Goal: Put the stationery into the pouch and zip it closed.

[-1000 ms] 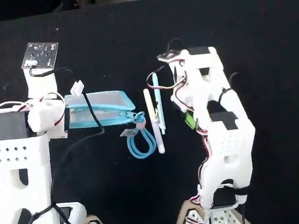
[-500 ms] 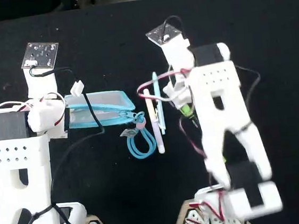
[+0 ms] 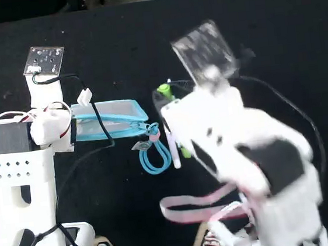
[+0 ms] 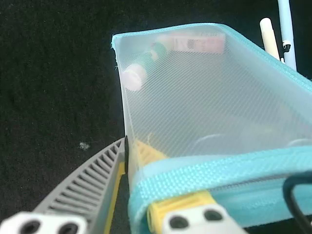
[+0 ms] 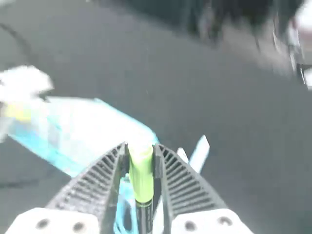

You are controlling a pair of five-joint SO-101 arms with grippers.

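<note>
The black surface (image 3: 273, 41) carries everything. My right hand (image 5: 140, 150) is clenched on a green marker (image 5: 141, 178), held up off the surface above the white pen (image 3: 175, 157) and blue pen (image 4: 286, 29), which lie just beside the pouch (image 3: 108, 120). My left hand (image 4: 130, 146) is clamped on the end of the pouch farthest from the pens. The marker's long axis runs across my fingers, with its green end poking out on one side and aimed roughly toward the pouch. To do this step well, I judge I should turn the marker to lie along the pouch's length. Then I would bring its leading end to the zip edge near the blue loop (image 3: 154, 156), slide it in low, and let go only once most of it is inside.
</note>
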